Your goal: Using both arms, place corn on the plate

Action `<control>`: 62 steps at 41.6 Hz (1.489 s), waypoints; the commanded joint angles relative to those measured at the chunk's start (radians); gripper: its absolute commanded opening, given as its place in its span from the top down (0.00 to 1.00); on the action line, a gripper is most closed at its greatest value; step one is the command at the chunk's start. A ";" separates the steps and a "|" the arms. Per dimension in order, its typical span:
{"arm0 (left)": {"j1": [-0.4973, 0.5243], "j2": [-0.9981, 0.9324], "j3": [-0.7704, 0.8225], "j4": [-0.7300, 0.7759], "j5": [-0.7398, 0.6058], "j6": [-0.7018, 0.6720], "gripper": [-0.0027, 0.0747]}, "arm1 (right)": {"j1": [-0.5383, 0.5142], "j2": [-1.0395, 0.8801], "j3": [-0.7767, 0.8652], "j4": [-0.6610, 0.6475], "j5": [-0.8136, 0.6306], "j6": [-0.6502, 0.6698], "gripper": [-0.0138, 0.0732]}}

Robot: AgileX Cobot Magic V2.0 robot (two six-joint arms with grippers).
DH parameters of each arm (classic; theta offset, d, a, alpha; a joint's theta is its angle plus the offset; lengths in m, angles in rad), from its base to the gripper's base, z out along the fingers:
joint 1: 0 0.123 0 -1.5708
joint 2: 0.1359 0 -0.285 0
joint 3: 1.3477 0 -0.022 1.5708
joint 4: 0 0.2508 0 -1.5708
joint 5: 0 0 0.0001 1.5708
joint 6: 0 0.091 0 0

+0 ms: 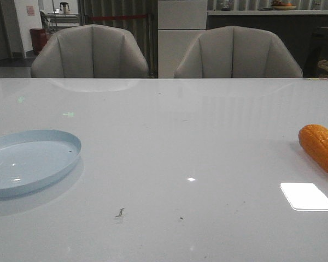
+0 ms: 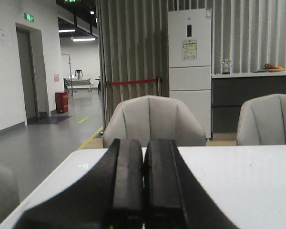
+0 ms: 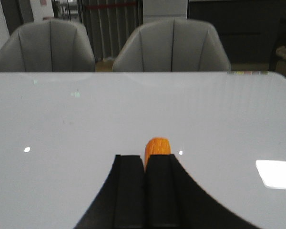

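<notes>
currently, left to right: pale blue plate (image 1: 30,161) at the table's (image 1: 169,136) left edge, bare. left gripper (image 2: 143,183) with fingers pressed together, holding nothing, raised and facing the chairs. right gripper (image 3: 144,191) likewise closed and empty, the orange corn cob (image 1: 321,148) just beyond its tips, at the far right edge, well apart from the plate. risks: closed jaws would shove the rounded cob, rolling it off the table; long carry invites a drop.

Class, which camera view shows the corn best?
The front view: the corn lies on the table's right side, cut by the frame edge. The right wrist view shows only its tip behind the fingers; the left wrist view shows none.
</notes>
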 commanded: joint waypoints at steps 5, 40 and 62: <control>0.001 0.006 -0.140 0.033 -0.088 -0.011 0.84 | -0.001 -0.024 -0.108 -0.004 -0.131 -0.002 0.81; 0.001 0.690 -0.553 0.063 0.051 -0.011 0.84 | -0.001 0.629 -0.582 -0.004 -0.152 -0.002 0.81; 0.001 1.087 -0.569 -0.050 0.243 -0.011 0.30 | -0.001 1.083 -0.582 0.001 -0.125 -0.002 0.30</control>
